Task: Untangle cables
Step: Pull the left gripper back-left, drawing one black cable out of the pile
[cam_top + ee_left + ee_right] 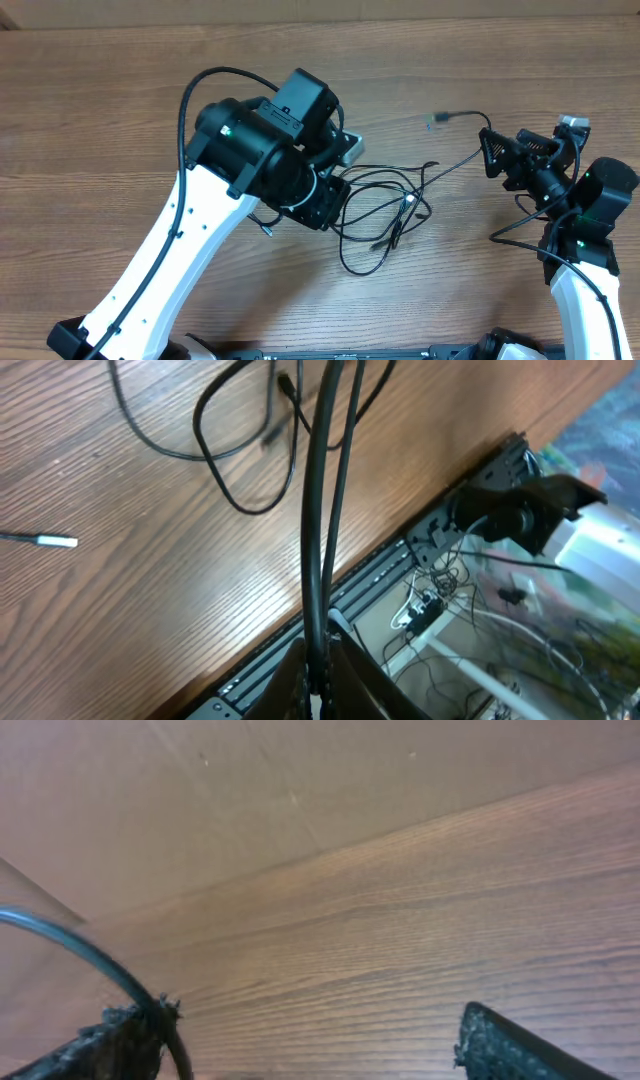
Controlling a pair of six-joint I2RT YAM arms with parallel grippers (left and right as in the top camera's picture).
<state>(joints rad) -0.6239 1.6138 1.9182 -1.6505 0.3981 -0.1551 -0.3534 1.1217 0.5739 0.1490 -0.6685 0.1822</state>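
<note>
The cables [385, 205] lie as a loose tangle of thin black loops on the wooden table, just right of my left arm. My left gripper [320, 685] is shut on two black strands [318, 510] that run straight up from its jaws toward the loops [235, 450]. In the overhead view its fingers are hidden under the wrist. One strand [455, 162] stretches right to my right gripper [493, 158], which stands wide open. That cable [95, 958] rests against its left finger [125, 1042], with nothing between the fingers. A plug end [438, 119] lies behind.
A silver-tipped plug [55, 541] lies alone on the wood to the left of the held strands. The table's front edge with its metal rail [385, 575] runs close by the left gripper, with floor clutter beyond. A brown board [250, 790] backs the table.
</note>
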